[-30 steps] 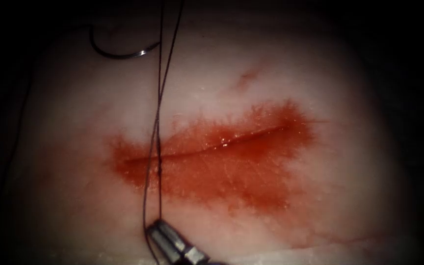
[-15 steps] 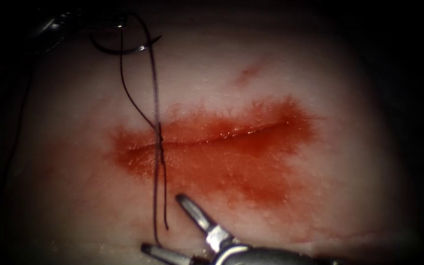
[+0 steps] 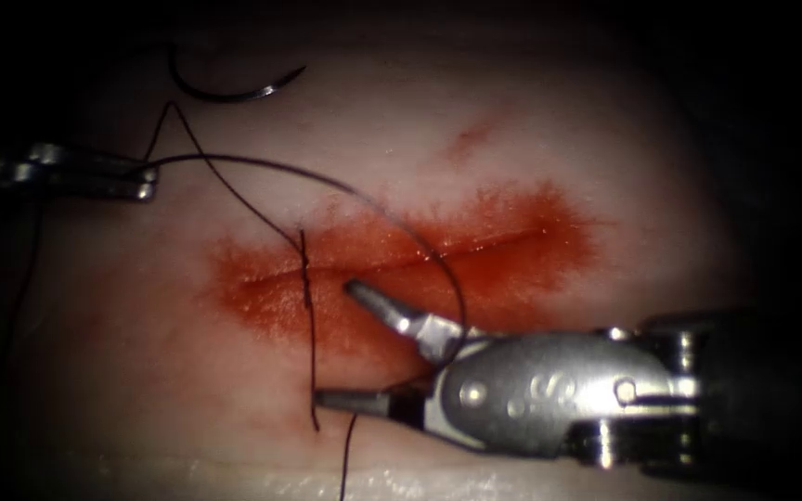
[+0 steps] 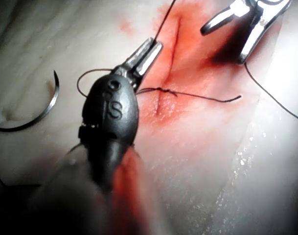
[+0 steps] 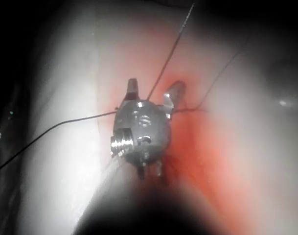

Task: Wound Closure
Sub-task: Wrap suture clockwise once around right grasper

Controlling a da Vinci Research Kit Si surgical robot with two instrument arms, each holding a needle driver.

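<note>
Your right tool [image 3: 327,345] gapes wide and empty, beside the knot's short thread tail [image 3: 311,371]. Your left tool [image 3: 146,183] seems clamped on thread; the needle [image 3: 234,91] lies free.

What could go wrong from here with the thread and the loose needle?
The right tool stands with jaws open beside the knot on the cut; a thread loop lies over its upper jaw and might snag. The left tool, shut on thread, could strain the knot. The needle lies unheld on the tissue.

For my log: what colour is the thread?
Dark, near black thread; clearest in the endoscope view.
</note>
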